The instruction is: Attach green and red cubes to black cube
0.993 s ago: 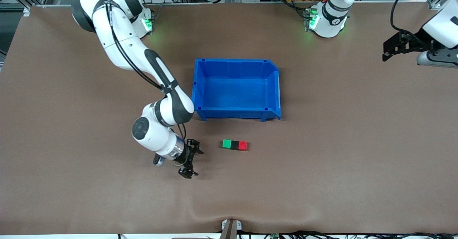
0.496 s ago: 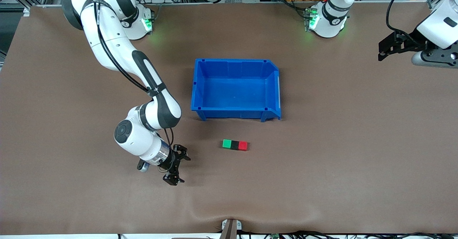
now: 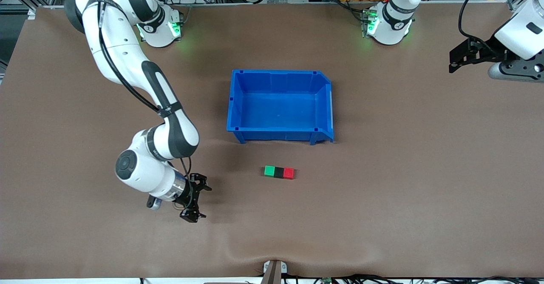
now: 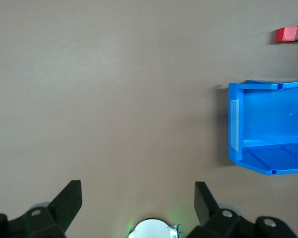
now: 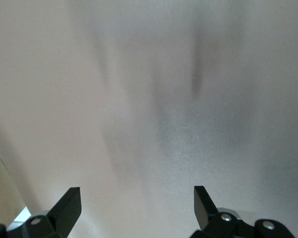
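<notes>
A green cube, a black cube and a red cube lie joined in one row on the brown table, nearer the front camera than the blue bin. The red cube also shows in the left wrist view, with the black cube beside it at the frame's edge. My right gripper is open and empty, low over the table, apart from the row toward the right arm's end. My left gripper is open and empty over the left arm's end of the table.
An empty blue bin stands mid-table, also seen in the left wrist view. The right wrist view shows mostly bare table.
My right gripper has drawn away from the cube row toward the right arm's end of the table. The left gripper shifted slightly, then held. The cubes have not moved.
</notes>
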Available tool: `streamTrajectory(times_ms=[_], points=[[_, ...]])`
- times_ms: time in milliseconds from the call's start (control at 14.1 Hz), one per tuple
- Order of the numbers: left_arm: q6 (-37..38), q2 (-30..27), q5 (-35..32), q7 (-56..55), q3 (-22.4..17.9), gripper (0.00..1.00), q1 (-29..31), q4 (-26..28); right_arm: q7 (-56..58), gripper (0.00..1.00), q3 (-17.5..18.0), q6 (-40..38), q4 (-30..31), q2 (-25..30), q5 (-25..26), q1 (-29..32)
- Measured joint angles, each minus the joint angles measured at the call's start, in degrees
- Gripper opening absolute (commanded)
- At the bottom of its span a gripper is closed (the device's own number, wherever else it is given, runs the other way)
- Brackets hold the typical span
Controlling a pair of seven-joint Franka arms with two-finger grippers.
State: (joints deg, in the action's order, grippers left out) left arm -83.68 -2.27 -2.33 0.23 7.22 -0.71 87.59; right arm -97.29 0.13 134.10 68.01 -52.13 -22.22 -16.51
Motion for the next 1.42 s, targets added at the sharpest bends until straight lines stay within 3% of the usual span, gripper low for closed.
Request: streamTrajectory(times_ms=[709, 1418], points=[[0.01, 0.06, 0.00, 0.00, -0.04, 1.00, 0.02, 0.00, 10.47, 1.00, 0.19, -9.75, -1.43, 4.43, 0.03, 4.71], [0.03, 0.07, 0.00, 0.00, -0.04, 1.00, 0.03, 0.01, 30.11, 1.00, 0.79, -26.29, -1.47, 12.81, 0.19, 11.47]])
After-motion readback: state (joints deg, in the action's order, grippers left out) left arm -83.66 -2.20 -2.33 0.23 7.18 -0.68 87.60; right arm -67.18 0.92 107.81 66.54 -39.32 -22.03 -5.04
